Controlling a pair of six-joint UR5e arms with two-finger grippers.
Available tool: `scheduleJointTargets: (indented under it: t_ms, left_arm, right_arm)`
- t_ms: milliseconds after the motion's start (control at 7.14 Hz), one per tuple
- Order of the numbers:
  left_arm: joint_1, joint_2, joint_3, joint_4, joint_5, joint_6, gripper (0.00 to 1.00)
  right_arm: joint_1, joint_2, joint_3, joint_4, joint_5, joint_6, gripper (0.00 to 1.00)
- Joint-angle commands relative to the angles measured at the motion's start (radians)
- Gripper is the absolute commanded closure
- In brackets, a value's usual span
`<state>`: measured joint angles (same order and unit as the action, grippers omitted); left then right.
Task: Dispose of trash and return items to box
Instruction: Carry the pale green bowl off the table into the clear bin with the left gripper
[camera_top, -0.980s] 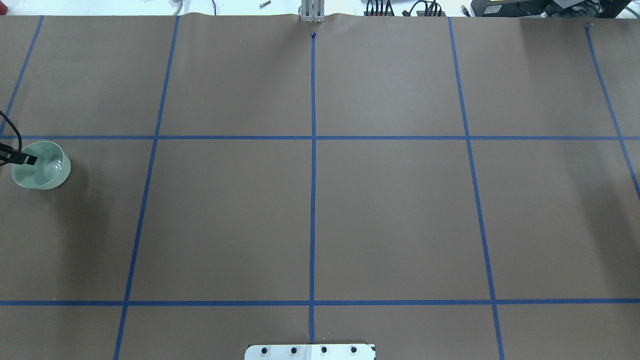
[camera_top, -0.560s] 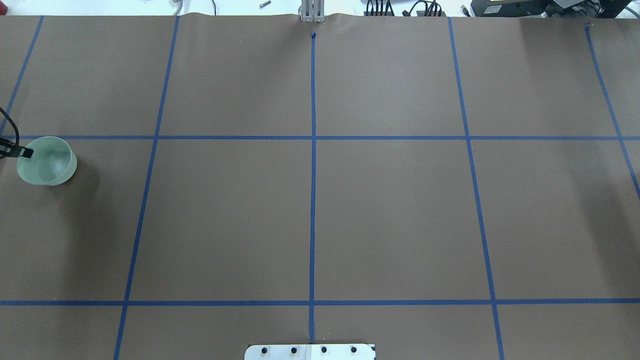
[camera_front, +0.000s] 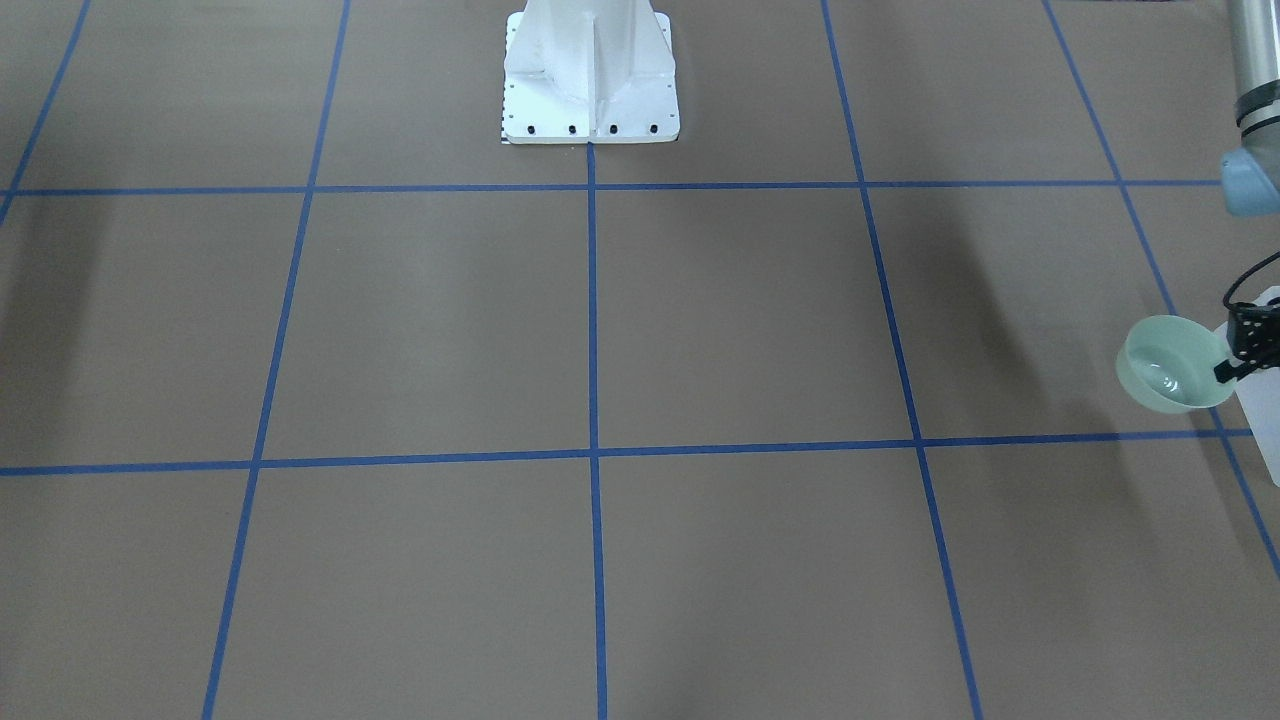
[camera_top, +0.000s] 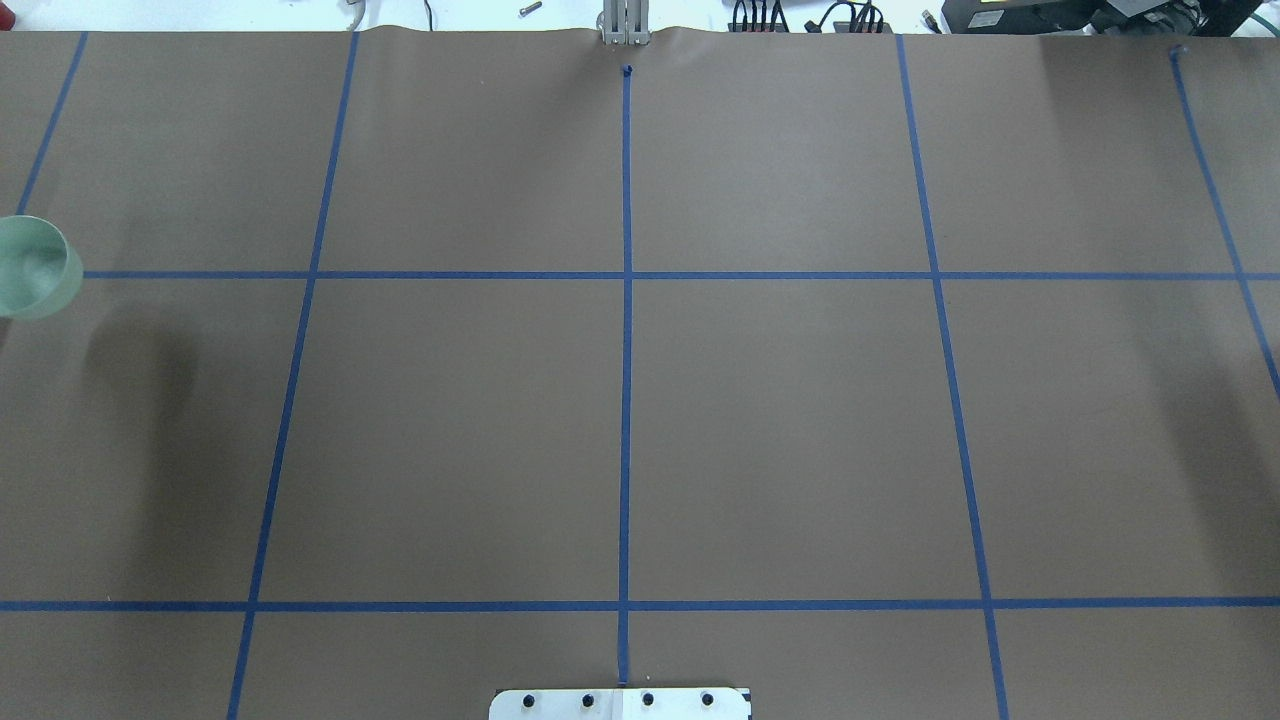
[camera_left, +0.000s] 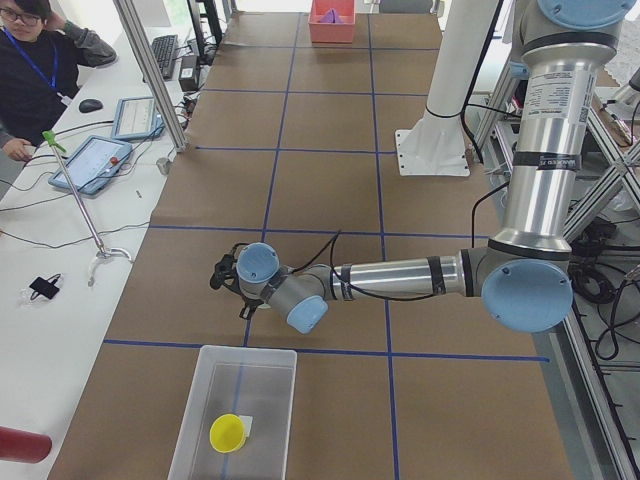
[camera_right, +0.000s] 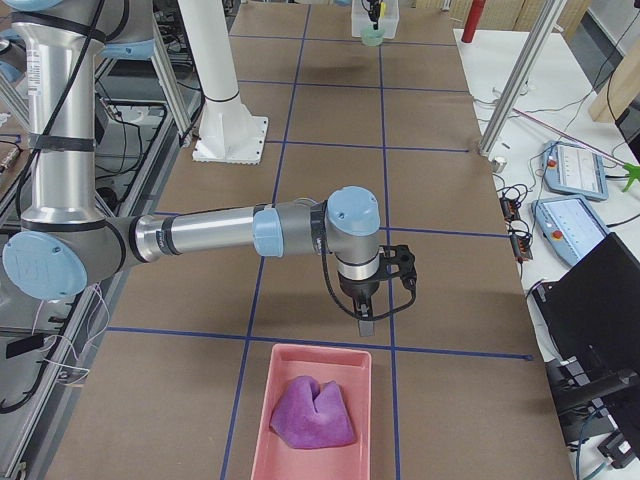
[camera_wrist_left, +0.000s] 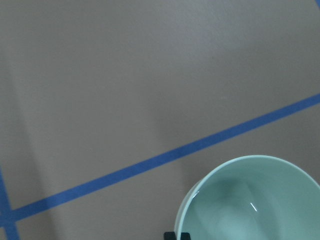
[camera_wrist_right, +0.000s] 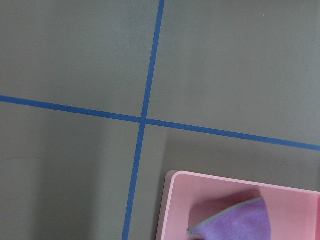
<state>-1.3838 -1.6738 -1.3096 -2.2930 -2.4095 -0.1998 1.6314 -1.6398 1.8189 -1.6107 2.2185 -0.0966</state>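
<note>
At table's L end, pale green glazed bowl (camera_front: 1165, 378) is pinched by its rim in left gripper (camera_front: 1238, 358), jaws closed on one wall only. Bowl is judged off the surface, since its shadow falls apart from it in overhead view. Clear plastic box (camera_left: 262, 395) lies just beside, w/ small yellow cup (camera_left: 227, 433) inside. Right gripper (camera_right: 365, 322) is seen near pink tray (camera_right: 300, 358) holding purple cloth (camera_right: 310, 412); whether its fingers are apart or together can't be told from that view.

Risks, as judged:
- One-sided rim pinch on smooth glaze: bowl could be swung or slipped out if arm is accel'd or tilted hard.
- Bowl's underside could be clipped on box wall if carried too low; box likely to be shoved, prob. light.
- If released over cup, bowl could be left tipped on it, or cup knocked over. Drop pt best offset toward bare end.
- If released from height, chip or bounce is possible.
</note>
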Motion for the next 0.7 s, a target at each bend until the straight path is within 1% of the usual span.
scheduleJointTargets:
  t_ms: [0,140,280,560]
  left_arm:
    - [-0.166,-0.078,0.001,0.310,-0.016,0.361,1.00]
    - [-0.219,-0.099,0.006,0.416,-0.010,0.498,1.00]
    - [-0.248,-0.101,0.025,0.450,-0.005,0.587,1.00]
    - [-0.276,-0.103,0.133,0.434,-0.005,0.718,1.00]
  right_arm:
    - [-0.002,0.000,-0.001,0.000,0.001,0.000,0.00]
    - [-0.004,0.000,-0.001,-0.002,0.001,0.000,0.00]
    - [-0.005,0.000,-0.003,0.000,0.001,0.000,0.00]
    - [-0.008,0.000,-0.004,-0.002,0.000,0.000,0.00]
